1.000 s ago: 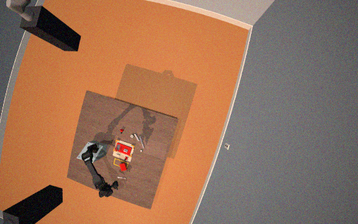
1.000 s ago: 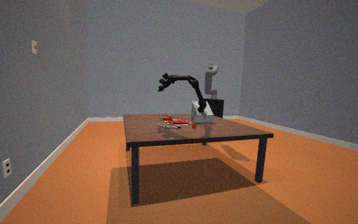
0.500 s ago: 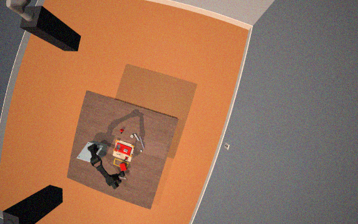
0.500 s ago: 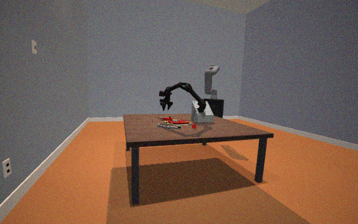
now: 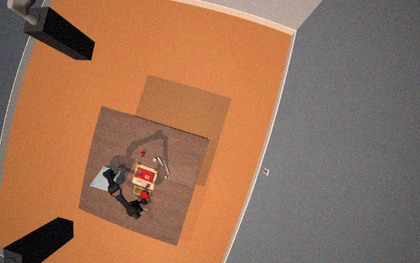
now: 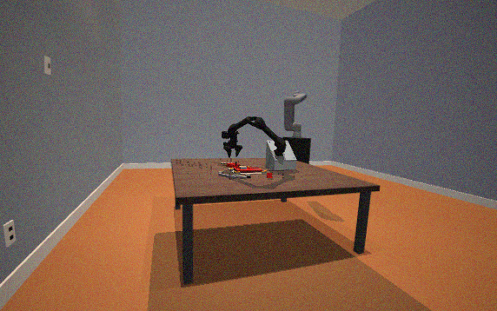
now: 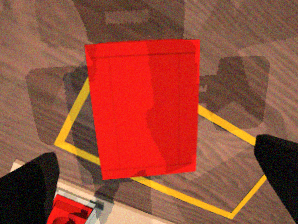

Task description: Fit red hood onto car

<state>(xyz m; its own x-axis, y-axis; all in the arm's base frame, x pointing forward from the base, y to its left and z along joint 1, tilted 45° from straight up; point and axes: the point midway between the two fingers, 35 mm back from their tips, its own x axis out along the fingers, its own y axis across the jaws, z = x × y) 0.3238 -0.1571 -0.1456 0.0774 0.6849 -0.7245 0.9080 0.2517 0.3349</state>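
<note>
The room has blue-grey walls and an orange floor. On the brown table (image 5: 121, 125) (image 6: 269, 184), the red hood (image 5: 145, 195) (image 7: 145, 110) overlaps a yellow outline (image 5: 134, 190) (image 7: 175, 194), near the car (image 5: 144, 174). Above the hood, the gripper (image 5: 144, 206) (image 6: 233, 156) (image 7: 160, 153) gapes almost fully, holding nothing.
</note>
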